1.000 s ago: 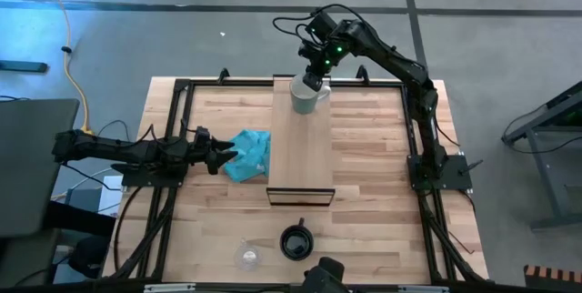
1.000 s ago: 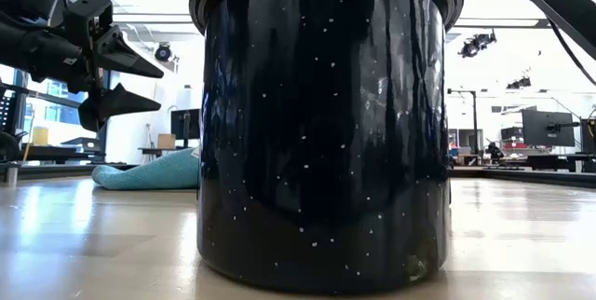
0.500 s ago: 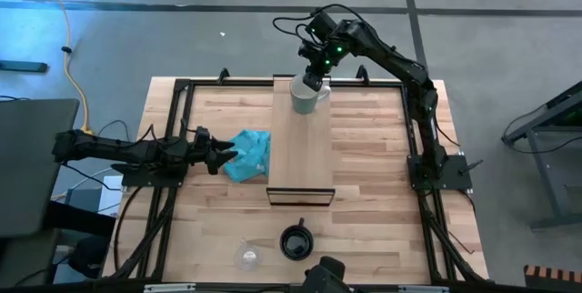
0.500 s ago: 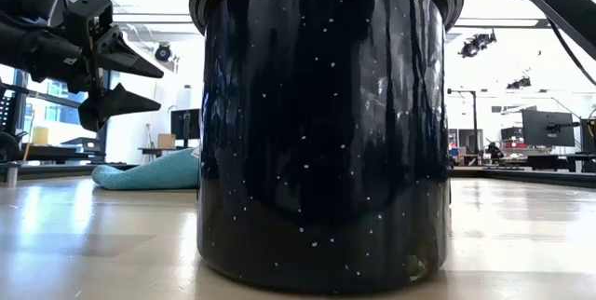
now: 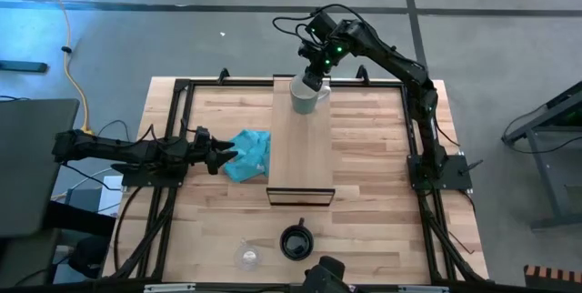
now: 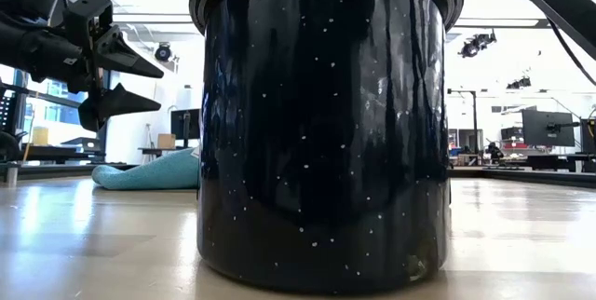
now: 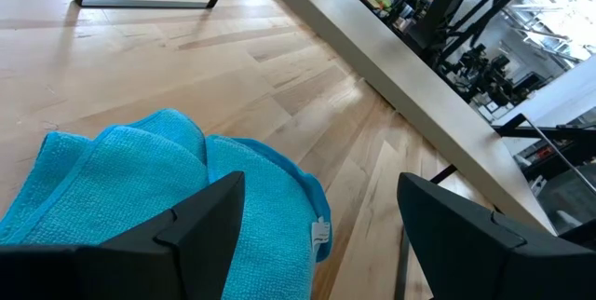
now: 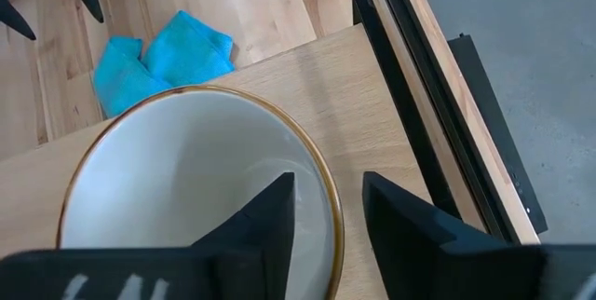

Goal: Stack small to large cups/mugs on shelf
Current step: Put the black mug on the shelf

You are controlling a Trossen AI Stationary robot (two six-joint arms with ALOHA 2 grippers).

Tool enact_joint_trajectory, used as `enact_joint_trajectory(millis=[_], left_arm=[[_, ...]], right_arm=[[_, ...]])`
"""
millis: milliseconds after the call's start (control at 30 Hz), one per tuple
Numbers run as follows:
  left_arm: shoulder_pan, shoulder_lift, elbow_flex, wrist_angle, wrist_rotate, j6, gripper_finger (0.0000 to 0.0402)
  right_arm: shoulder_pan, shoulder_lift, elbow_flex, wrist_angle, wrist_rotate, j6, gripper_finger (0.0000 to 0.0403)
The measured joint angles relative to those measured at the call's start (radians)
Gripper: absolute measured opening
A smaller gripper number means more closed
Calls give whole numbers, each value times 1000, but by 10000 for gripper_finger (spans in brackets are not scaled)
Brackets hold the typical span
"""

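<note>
A large grey-green mug (image 5: 309, 96) stands on its base at the far end of the light wooden shelf (image 5: 300, 156). My right gripper (image 5: 316, 80) hangs over it, open, with one finger inside the mug and the other outside its rim (image 8: 333, 235), neither touching. A black speckled mug (image 5: 296, 241) and a small clear glass cup (image 5: 247, 257) stand on the tabletop near the front edge. The black mug (image 6: 321, 123) fills the low view. My left gripper (image 5: 221, 158) waits open, level, just left of a teal cloth (image 5: 250, 154).
The teal cloth (image 7: 158, 188) lies bunched on the tabletop between my left gripper and the shelf's left side. A black metal frame (image 5: 173, 138) runs round the table. The rest of the shelf top, nearer than the grey-green mug, is bare wood.
</note>
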Motion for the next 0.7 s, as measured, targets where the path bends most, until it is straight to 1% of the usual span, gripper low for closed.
enact_joint_trajectory(millis=[400,700], left_arm=[[0,0,0,0,0,0,271],[0,0,0,0,0,0,271]], right_arm=[[0,0,0,3,-1,-5,174],[0,0,0,-1,-20,-31,179]])
